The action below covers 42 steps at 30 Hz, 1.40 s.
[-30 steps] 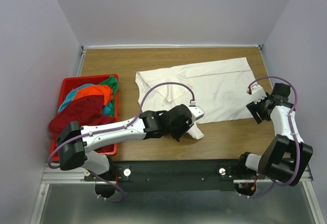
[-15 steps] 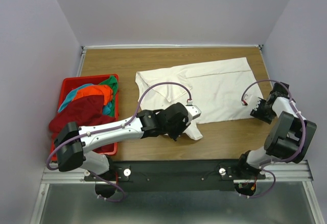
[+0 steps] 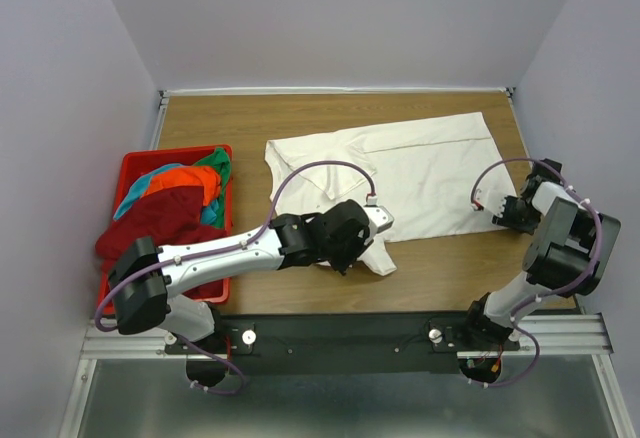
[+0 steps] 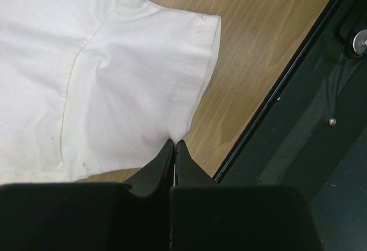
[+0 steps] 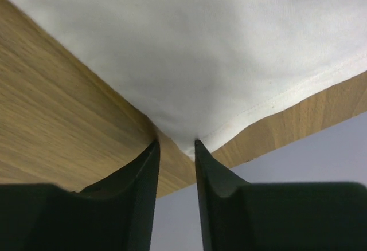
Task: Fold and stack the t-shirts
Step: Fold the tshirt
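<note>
A large white t-shirt (image 3: 420,173) lies spread on the wooden table. My left gripper (image 3: 347,261) is shut on the hem corner of its near sleeve (image 4: 143,85), and its tips (image 4: 174,143) meet on the cloth. My right gripper (image 3: 505,218) is at the shirt's near right corner. In the right wrist view its jaws (image 5: 175,145) stand a little apart, with the white corner (image 5: 200,44) between the tips. Dark red (image 3: 160,220), orange (image 3: 180,180), teal (image 3: 135,198) and green (image 3: 215,163) shirts lie heaped in the basket.
The red plastic basket (image 3: 128,173) stands at the table's left. The black base rail (image 4: 298,148) runs along the near table edge, close to my left gripper. The grey right wall (image 5: 189,216) rises just behind my right gripper.
My right arm has folded in and brought its gripper down to the shirt's near right corner. My left gripper has barely moved while still holding the sleeve.
</note>
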Tool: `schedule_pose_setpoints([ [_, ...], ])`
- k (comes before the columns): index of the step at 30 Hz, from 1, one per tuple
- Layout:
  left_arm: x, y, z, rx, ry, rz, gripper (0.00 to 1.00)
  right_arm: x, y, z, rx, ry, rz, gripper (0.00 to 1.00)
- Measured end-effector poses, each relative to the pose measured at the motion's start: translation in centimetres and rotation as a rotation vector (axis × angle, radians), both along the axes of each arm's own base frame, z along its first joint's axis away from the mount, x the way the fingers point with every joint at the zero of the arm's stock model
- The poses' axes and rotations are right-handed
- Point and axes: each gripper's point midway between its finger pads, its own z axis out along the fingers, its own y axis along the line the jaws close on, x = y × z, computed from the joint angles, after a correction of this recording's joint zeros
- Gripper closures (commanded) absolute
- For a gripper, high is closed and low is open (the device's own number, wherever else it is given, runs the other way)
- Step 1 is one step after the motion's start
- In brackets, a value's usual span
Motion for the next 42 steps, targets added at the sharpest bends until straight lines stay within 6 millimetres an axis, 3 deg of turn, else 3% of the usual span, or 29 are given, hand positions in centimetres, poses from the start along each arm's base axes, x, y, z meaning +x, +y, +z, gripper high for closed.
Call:
schedule_pose_setpoints([
  [8,1.0,0.0,0.6,-0.014,-0.006,0.025,0.95,0.7,-0.6,-0.2,-0.019,-0.009,0.004,0.99],
  [19,3.4,0.2,2.6,-0.036,-0.045,0.046,0.95,1.6,-0.1,1.0,0.021,-0.084,-0.042,1.00],
  [27,7.8,1.6,5.2,-0.056,-0.118,0.103,0.95,4.4,0.0,5.1,0.058,-0.242,-0.087,0.99],
  [33,10.1,3.0,6.3,-0.051,-0.151,0.138,0.95,5.5,0.2,6.2,0.097,-0.292,-0.131,1.00],
  [42,16.8,4.2,11.3,-0.103,-0.253,0.228,0.95,7.6,0.5,7.1,0.189,-0.349,-0.214,1.00],
])
